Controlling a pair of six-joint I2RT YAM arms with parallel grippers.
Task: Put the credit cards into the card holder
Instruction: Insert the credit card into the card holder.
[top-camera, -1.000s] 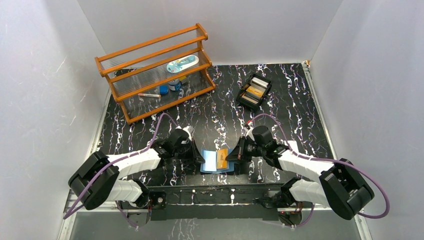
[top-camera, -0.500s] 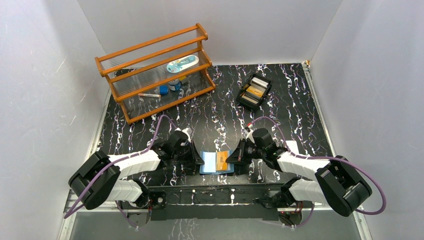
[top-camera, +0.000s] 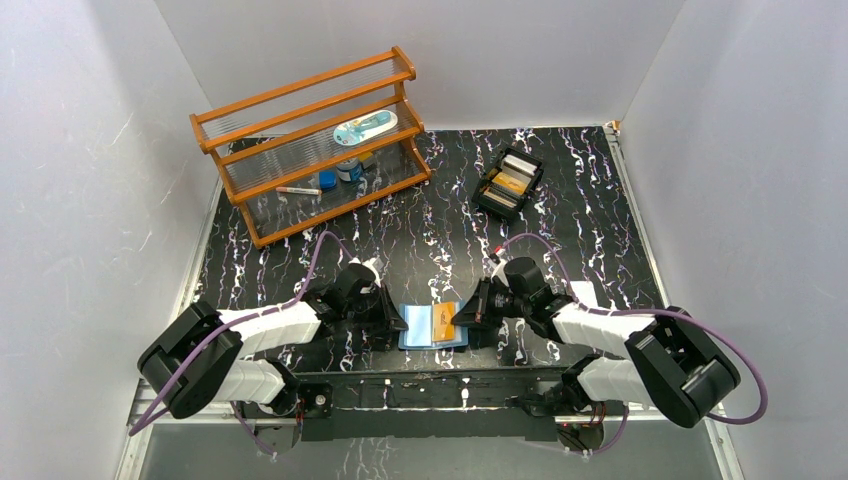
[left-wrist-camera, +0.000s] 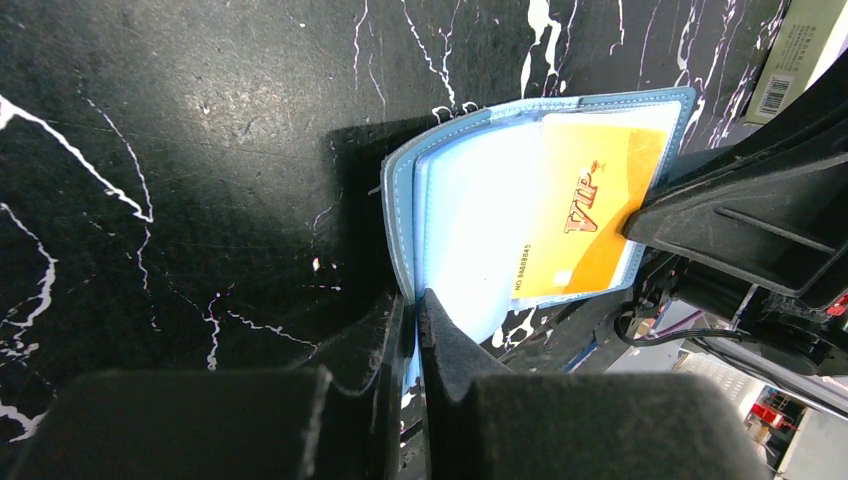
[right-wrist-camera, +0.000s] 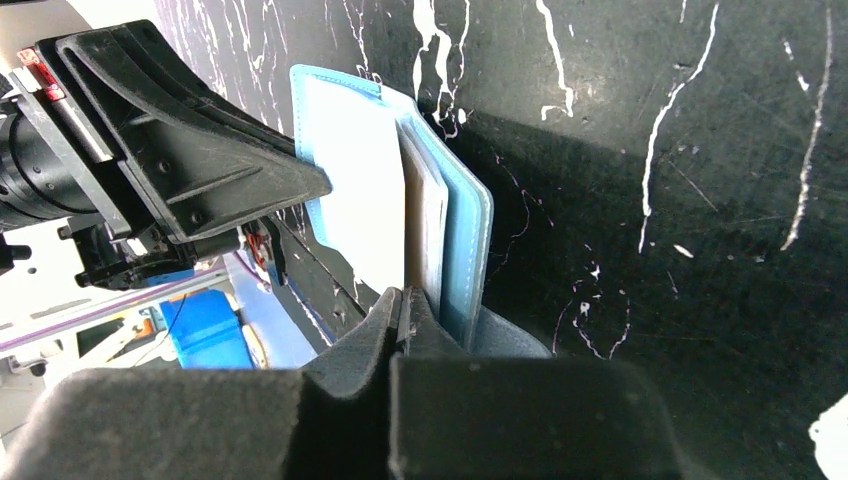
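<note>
The blue card holder (top-camera: 420, 327) lies open near the table's front edge, between my two grippers. My left gripper (top-camera: 397, 319) is shut on its left flap; the left wrist view shows the fingers (left-wrist-camera: 440, 345) pinching the flap's edge (left-wrist-camera: 405, 215). An orange-gold credit card (top-camera: 445, 322) marked VIP (left-wrist-camera: 590, 210) lies on the holder's right half. My right gripper (top-camera: 462, 318) is shut on that card's right edge. In the right wrist view the card (right-wrist-camera: 425, 215) shows edge-on against the holder (right-wrist-camera: 472, 250). How deep it sits in a slot I cannot tell.
A black tray (top-camera: 487, 188) holding more orange and pale cards stands at the back right. A wooden rack (top-camera: 300, 95) with small items stands at the back left. A white card-like piece (top-camera: 584, 292) lies beside the right arm.
The holder's left flap has come down flatter. The orange card and my right gripper have come down slightly.
</note>
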